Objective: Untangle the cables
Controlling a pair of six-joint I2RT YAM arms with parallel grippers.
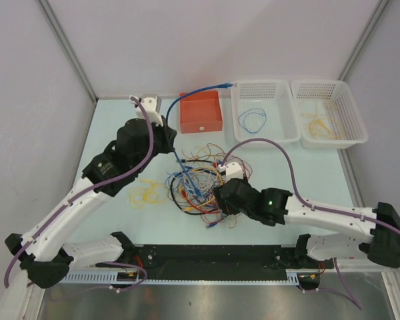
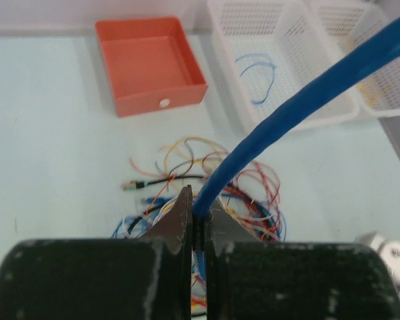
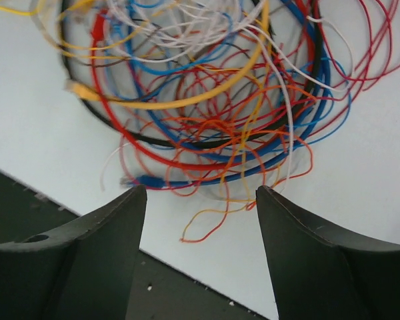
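The cables (image 1: 195, 183) lie in a tangled heap of red, orange, yellow, blue, white and black loops in the middle of the table. A thick blue cable (image 2: 300, 100) rises out of the heap. My left gripper (image 2: 200, 200) is shut on it, high above the heap's far left side (image 1: 171, 141). From there the blue cable's free end sticks out in the air, well above the red box and the baskets. My right gripper (image 3: 200, 193) stands open at the heap's near right edge (image 1: 215, 199). Only thin orange loops (image 3: 213, 223) lie between its fingers.
A red open box (image 1: 201, 112) sits behind the heap. To its right stand two white baskets: one (image 1: 267, 139) holds a blue wire loop (image 1: 256, 120), the other (image 1: 333, 142) holds yellowish wires. A loose yellow wire bundle (image 1: 145, 193) lies left of the heap. A black rail (image 1: 213, 257) runs along the near edge.
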